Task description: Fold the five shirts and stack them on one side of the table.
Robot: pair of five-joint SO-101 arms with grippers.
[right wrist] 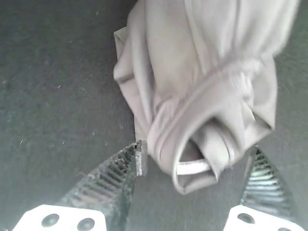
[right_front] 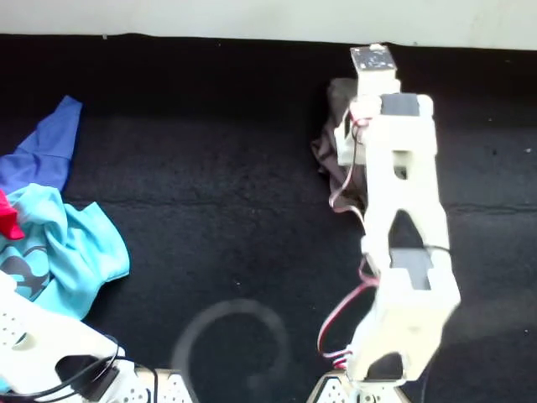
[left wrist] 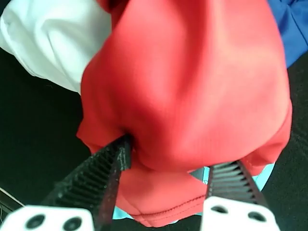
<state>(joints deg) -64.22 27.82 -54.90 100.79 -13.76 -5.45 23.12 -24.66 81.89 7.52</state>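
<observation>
In the left wrist view, a red shirt (left wrist: pixel 192 82) bulges between the fingers of my left gripper (left wrist: pixel 168 166), which is open; one fingertip (left wrist: pixel 120 154) presses into the cloth. A white shirt (left wrist: pixel 48 43), a blue shirt (left wrist: pixel 294 29) and a bit of cyan cloth (left wrist: pixel 198 174) lie around it. My right gripper (right wrist: pixel 195 161) is open and straddles the rolled hem of a crumpled grey shirt (right wrist: pixel 192 72). From above, the right arm (right_front: pixel 401 201) covers part of the grey shirt (right_front: pixel 334 138) near the table's far edge.
At the left edge of the black table (right_front: pixel 218 193) lies a heap with a blue shirt (right_front: pixel 46 147), a cyan shirt (right_front: pixel 71 248) and a red scrap (right_front: pixel 8 217). The left arm's base (right_front: pixel 50 348) sits at the near left corner.
</observation>
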